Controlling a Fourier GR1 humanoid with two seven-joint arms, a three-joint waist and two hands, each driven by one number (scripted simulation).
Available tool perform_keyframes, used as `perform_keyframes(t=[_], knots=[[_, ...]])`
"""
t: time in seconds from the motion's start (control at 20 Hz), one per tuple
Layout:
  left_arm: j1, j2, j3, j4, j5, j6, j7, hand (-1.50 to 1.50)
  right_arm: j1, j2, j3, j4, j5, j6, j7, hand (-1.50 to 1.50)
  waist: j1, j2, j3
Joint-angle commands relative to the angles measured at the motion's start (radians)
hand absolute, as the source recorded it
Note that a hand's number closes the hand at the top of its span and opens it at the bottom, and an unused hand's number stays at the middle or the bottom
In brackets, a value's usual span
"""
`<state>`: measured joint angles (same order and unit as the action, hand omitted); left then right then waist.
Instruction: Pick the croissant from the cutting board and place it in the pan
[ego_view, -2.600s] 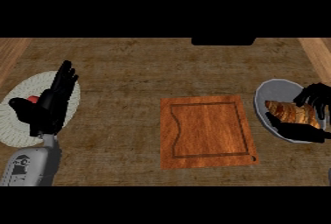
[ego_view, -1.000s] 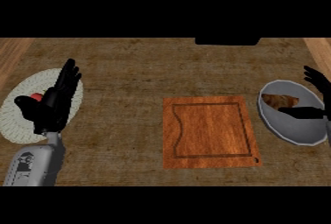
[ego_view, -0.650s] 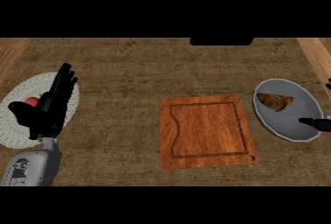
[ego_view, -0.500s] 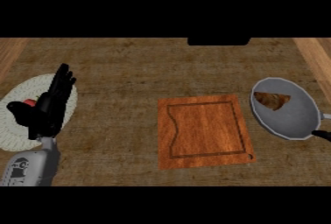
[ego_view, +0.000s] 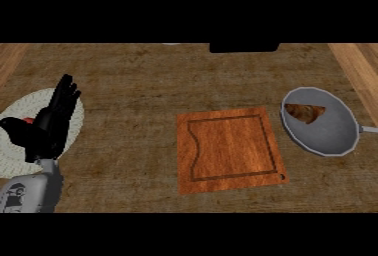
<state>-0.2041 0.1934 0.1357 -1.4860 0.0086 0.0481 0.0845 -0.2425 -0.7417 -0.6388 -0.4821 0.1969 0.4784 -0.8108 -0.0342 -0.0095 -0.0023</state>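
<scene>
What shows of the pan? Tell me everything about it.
The pan is grey, metal by its look: a round bowl with a paler rim and a handle running off the view's right edge. It sits flat on the counter at the right, close beside the right edge of the cutting board; whether they touch I cannot tell. The brown croissant lies inside, toward its upper left.

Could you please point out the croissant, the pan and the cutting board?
croissant (ego_view: 304, 112): head view, middle of its brown body.
pan (ego_view: 329, 136): head view, bare grey floor.
cutting board (ego_view: 230, 150): head view, centre of its wooden top.
</scene>
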Motion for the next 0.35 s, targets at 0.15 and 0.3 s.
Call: perform_keyframes(t=[0.15, 0.3], knots=[[0.002, -0.023, -0.015, 0.006, -0.005, 0.007, 0.000, 0.00, 0.201, 0.010, 0.023, -0.197, -0.089, 0.217, -0.072, -1.50, -0.003, 0.001, -0.001], [-0.011, -0.026, -0.017, 0.022, -0.028, 0.027, -0.010, 0.00, 0.295, 0.021, 0.006, -0.315, -0.143, 0.186, -0.056, -1.50, 0.003, 0.004, 0.000]])
